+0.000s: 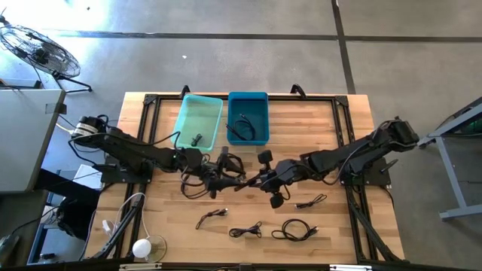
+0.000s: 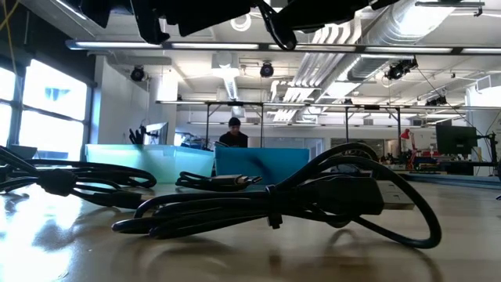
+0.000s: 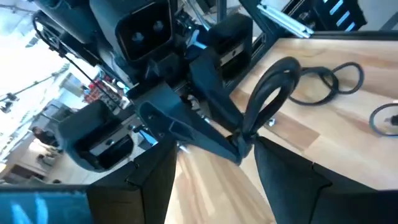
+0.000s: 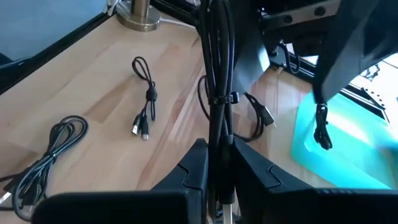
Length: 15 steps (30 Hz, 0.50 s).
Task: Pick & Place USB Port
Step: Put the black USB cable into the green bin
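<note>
The wooden table (image 1: 331, 135) carries two bins side by side at the upper centre of the high view. The light teal bin (image 1: 200, 120) stands on the left and holds one small dark cable piece (image 1: 195, 139) near its lower edge. The blue bin (image 1: 248, 117) stands just to the right of it and holds one coiled black cable (image 1: 241, 128).

The two arms meet at the centre of the high view, just below the bins. The right gripper (image 4: 219, 163) is clenched on a bundled black USB cable (image 4: 217, 74); in the right wrist view the bundle runs straight out from between the closed fingers, bound by a tie. The left gripper (image 3: 214, 165) stands released, its fingers (image 3: 286, 180) partly open; in the left wrist view the right gripper and a loop of the held cable lie directly ahead of them. The left fingers do not visibly grip the cable.

Four further cables lie loose on the table in the lower centre of the high view: a short cable (image 1: 212, 217) at the left, a tied cable (image 1: 245, 230) beside it, a coiled cable (image 1: 294, 229) to the right, and a small cable (image 1: 310, 202) above that.

At the lower left of the high view a white round object (image 1: 143, 247) rests at the table edge. A fan (image 1: 38, 49) stands on the floor at the upper left. In the low view a person (image 2: 234, 133) appears behind the bins.
</note>
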### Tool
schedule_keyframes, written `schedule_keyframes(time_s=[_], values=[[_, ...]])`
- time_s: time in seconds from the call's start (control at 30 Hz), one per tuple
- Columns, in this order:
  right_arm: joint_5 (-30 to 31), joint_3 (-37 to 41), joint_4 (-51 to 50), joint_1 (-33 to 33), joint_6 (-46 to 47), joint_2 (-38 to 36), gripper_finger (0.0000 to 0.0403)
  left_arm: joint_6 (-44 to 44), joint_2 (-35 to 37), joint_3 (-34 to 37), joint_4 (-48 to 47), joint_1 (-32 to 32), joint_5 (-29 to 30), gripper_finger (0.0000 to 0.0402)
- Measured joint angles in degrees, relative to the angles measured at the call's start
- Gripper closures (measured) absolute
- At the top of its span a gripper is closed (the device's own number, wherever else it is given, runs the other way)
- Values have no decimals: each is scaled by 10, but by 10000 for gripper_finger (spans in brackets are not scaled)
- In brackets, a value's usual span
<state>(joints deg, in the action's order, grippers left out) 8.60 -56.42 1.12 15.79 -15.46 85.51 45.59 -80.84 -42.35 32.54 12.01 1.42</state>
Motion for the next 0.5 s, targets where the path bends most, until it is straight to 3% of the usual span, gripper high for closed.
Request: schedule_keyframes(time_s=[0.2,0.5], values=[[6,-1,3,0,0,0,364,-25,0,0,3,0,-51,190],[23,-1,5,-4,0,0,364,-42,0,0,7,0,-54,197]])
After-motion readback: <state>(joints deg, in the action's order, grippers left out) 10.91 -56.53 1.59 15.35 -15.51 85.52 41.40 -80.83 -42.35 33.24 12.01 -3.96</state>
